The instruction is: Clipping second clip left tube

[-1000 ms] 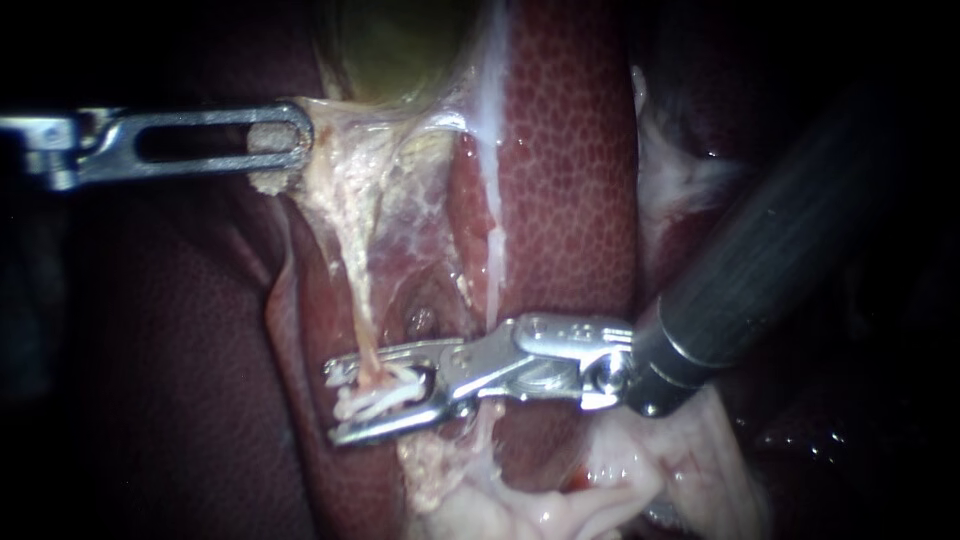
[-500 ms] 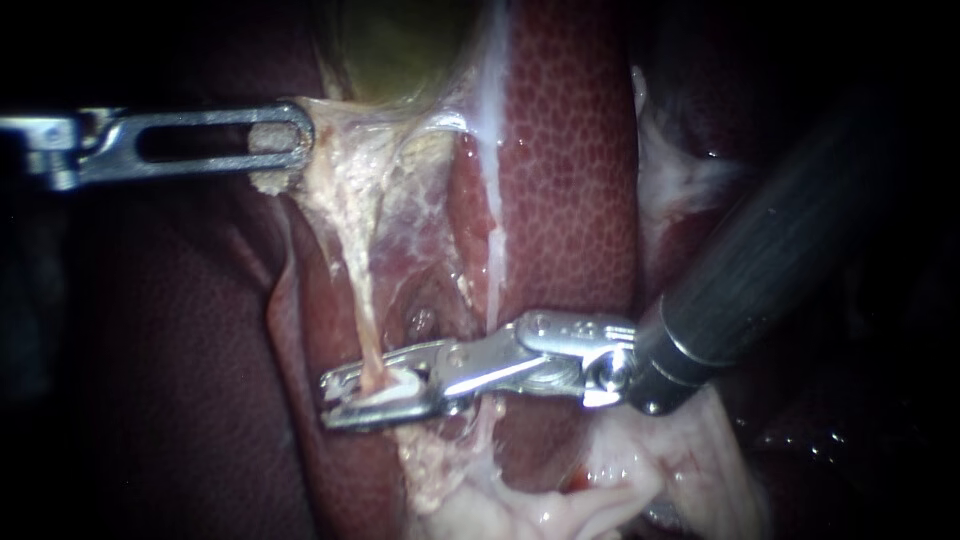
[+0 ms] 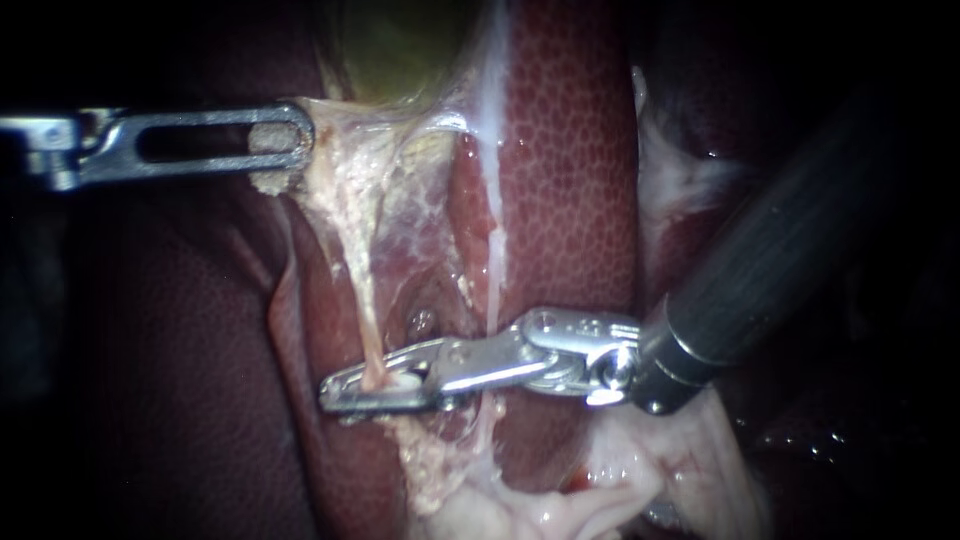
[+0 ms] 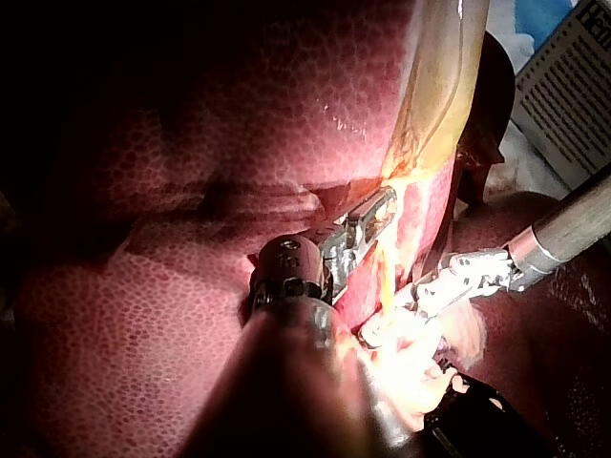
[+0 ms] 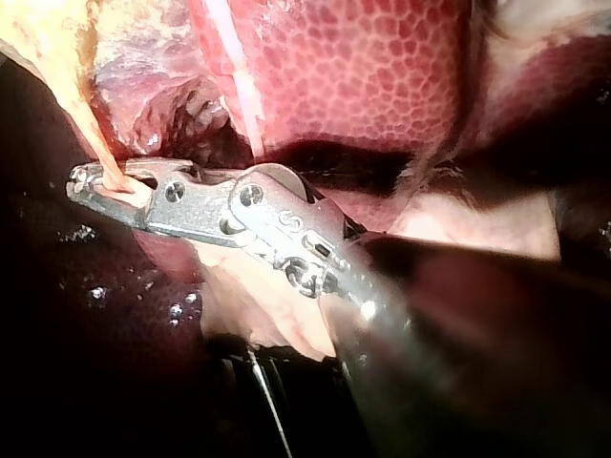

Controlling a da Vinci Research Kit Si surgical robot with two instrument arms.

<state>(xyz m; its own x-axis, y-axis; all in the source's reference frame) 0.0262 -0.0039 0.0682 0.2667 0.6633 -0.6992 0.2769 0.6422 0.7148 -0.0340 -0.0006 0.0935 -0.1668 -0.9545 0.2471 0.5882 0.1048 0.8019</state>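
Where the left instrument pinches pale tissue between its jaws under the gallbladder, that fold is taut; from it the left tube, thin, soft and likely slippery, runs down across the liver; the right instrument has its jaws squeezed onto its lower end, a white clip between them; it would tear easily, so grip it squarely, never tugging.
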